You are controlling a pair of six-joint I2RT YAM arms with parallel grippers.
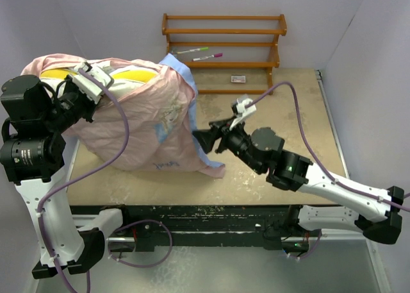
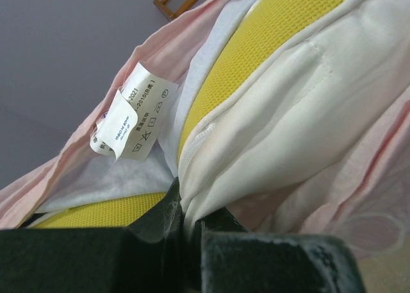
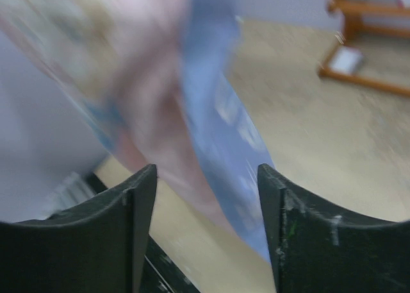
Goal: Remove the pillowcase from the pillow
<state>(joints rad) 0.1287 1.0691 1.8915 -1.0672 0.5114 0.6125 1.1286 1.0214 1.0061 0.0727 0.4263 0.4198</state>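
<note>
A: State of left gripper point(image 2: 186, 209)?
B: Pressed together, pinching a fold of the pillow's point(image 2: 282, 133) white cloth, just beside its yellow band point(image 2: 269, 43). A label point(image 2: 134, 120) hangs near, above the jaws.
A: And right gripper point(image 3: 206, 177)?
B: Fingers spread, pinching nothing. The blue edge of the pillowcase point(image 1: 150, 123) hangs blurred ahead of them. Cannot tell whether it touches.
A: Pillowcase position?
B: Left half of the table point(image 1: 275, 177), pink side out, bunched around the pillow. Blue shows along its right and lower edges. White and yellow pillow shows at the top left opening.
A: Anything else?
B: A rack point(image 1: 224, 31) at the back, with two markers point(image 1: 192, 50) on a shelf.
</note>
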